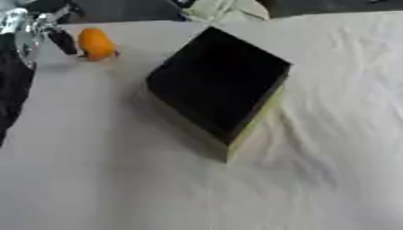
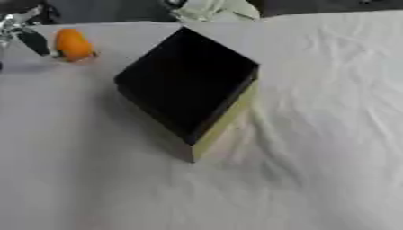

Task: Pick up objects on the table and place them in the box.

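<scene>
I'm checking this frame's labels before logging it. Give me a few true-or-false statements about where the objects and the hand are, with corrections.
1. The round orange object lies inside the dark open box. False: it sits on the white cloth-covered table, apart from the box.
2. The left hand is right beside the orange object. True.
3. The box stands at the table's right edge. False: it is near the middle.
4. The right hand shows in neither view. True.

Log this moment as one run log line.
left hand at orange object, grip unclear | box dark inside | right hand unseen
</scene>
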Robot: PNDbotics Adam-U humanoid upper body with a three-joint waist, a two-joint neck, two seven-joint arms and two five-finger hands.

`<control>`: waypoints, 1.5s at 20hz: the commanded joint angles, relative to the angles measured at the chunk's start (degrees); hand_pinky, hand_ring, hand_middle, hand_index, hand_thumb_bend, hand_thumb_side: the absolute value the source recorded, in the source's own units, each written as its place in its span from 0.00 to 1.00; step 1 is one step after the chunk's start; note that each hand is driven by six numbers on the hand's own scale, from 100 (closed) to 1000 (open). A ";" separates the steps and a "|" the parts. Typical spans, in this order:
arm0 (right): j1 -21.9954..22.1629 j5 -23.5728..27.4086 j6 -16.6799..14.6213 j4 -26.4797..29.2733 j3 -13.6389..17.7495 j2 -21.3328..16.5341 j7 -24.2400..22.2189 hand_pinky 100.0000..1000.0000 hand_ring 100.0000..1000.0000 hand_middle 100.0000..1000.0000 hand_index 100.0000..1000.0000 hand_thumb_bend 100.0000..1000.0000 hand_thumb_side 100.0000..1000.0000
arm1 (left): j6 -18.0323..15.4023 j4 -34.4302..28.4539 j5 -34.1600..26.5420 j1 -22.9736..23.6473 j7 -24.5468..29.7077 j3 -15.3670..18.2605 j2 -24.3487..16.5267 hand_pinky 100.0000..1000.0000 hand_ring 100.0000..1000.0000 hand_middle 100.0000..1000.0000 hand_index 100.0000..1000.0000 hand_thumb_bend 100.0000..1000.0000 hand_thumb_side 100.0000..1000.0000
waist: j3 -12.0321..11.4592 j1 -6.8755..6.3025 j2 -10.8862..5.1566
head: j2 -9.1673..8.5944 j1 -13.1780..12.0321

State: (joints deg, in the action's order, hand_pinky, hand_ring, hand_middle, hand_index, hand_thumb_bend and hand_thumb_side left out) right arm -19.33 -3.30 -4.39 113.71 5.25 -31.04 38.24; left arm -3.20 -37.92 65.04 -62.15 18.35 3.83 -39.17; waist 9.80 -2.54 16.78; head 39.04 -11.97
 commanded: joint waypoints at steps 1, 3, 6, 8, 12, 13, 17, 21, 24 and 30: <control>-0.68 0.20 -0.06 0.88 0.37 -1.12 -0.02 0.74 0.72 0.67 0.83 0.21 1.00 | 0.50 -0.92 1.12 -1.82 -0.73 0.42 -1.14 0.72 0.79 0.88 0.87 0.60 0.00 | 0.01 0.17 -0.80 | -0.86 -0.17; -0.75 0.18 -0.08 0.88 0.38 -1.14 -0.01 0.74 0.72 0.67 0.83 0.22 1.00 | 0.68 -0.96 1.64 -2.16 -1.13 0.49 -0.98 0.72 0.79 0.87 0.87 0.61 0.00 | 0.04 0.22 -0.56 | -1.13 -0.09; -0.87 0.15 -0.14 0.88 0.43 -1.19 0.03 0.74 0.72 0.67 0.83 0.22 1.00 | 0.85 -1.08 2.46 -2.75 -1.70 0.58 -0.82 0.72 0.79 0.86 0.87 0.60 0.00 | 0.11 0.34 -0.06 | -1.58 -0.02; -0.94 0.13 -0.16 0.88 0.45 -1.23 0.07 0.74 0.72 0.67 0.83 0.22 1.00 | 1.03 -1.12 3.08 -3.04 -2.09 0.63 -0.76 0.72 0.79 0.87 0.87 0.59 0.00 | 0.13 0.43 0.31 | -1.91 0.03; -1.14 0.10 -0.20 0.88 0.49 -1.20 0.15 0.74 0.72 0.67 0.83 0.22 1.00 | 1.55 -0.90 3.85 -3.47 -2.66 0.99 -0.50 0.70 0.78 0.86 0.86 0.58 0.00 | 0.15 0.65 1.09 | -2.79 0.06; -1.17 0.09 -0.21 0.88 0.48 -1.18 0.17 0.74 0.72 0.67 0.83 0.22 1.00 | 1.79 -0.88 4.04 -3.53 -2.84 1.01 -0.49 0.70 0.78 0.86 0.86 0.58 0.00 | 0.16 0.70 1.28 | -2.96 0.08; -1.35 0.10 -0.25 0.88 0.47 -1.13 0.28 0.74 0.72 0.66 0.83 0.22 1.00 | 2.72 -0.53 5.17 -3.82 -3.12 1.05 -0.48 0.71 0.79 0.87 0.87 0.59 0.00 | 0.11 0.83 2.06 | -3.63 0.14; -1.53 0.08 -0.28 0.88 0.43 -1.11 0.36 0.74 0.72 0.66 0.83 0.22 1.00 | 3.64 -0.08 6.81 -4.27 -3.08 1.33 -0.50 0.71 0.79 0.87 0.87 0.58 0.00 | 0.02 0.90 2.70 | -4.33 0.21; -1.64 0.07 -0.25 0.88 0.34 -1.01 0.29 0.74 0.72 0.66 0.83 0.22 1.00 | 4.31 0.25 7.71 -4.46 -3.25 1.55 -0.31 0.69 0.79 0.88 0.88 0.57 0.00 | 0.05 0.91 3.21 | -4.78 0.16; -1.80 0.06 -0.21 0.88 0.30 -0.82 0.32 0.74 0.72 0.66 0.83 0.22 1.00 | 5.04 0.99 8.90 -4.53 -3.42 1.87 0.11 0.59 0.72 0.84 0.84 0.51 0.00 | 0.34 0.82 4.00 | -5.42 -0.06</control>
State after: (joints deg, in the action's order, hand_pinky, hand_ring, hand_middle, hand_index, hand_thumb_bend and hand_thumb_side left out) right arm -20.64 -3.30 -4.54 113.71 5.25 -30.96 38.42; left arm 1.56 -36.81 73.45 -65.56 15.03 5.27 -38.18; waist 10.07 -1.84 21.80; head 34.40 -11.94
